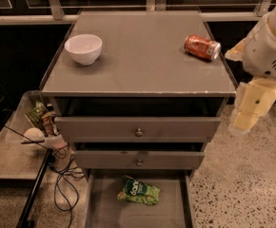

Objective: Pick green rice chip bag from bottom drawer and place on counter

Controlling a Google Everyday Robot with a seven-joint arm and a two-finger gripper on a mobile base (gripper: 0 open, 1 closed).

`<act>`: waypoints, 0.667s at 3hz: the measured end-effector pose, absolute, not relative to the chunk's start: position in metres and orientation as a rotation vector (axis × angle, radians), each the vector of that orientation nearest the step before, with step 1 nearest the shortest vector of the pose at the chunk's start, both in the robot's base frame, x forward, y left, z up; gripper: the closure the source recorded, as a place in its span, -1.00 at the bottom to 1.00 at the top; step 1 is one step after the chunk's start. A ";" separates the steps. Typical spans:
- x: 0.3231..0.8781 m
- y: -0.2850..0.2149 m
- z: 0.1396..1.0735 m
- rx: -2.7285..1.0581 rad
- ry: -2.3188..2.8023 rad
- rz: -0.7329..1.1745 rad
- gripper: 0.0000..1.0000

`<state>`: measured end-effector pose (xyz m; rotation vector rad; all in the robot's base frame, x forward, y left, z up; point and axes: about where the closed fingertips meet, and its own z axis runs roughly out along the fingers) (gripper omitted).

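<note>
While the green rice chip bag (pixel 139 191) lies in the open bottom drawer (pixel 171 209), the gripper (pixel 246 114) is held off the right edge of the counter (pixel 142 63), open and empty. A bowl (pixel 83 48) and a can (pixel 202 47) are set toward opposite sides.

I am watching the gripper (pixel 242 120) hanging beside the counter (pixel 142 56), the green rice chip bag (pixel 139 191) lying in the bottom drawer (pixel 171 208).
</note>
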<state>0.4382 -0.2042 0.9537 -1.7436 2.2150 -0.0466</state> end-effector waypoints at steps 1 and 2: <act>0.439 -0.187 0.911 -1.787 2.185 0.019 -1.00; 0.440 -0.177 0.865 -1.800 2.129 0.079 -1.00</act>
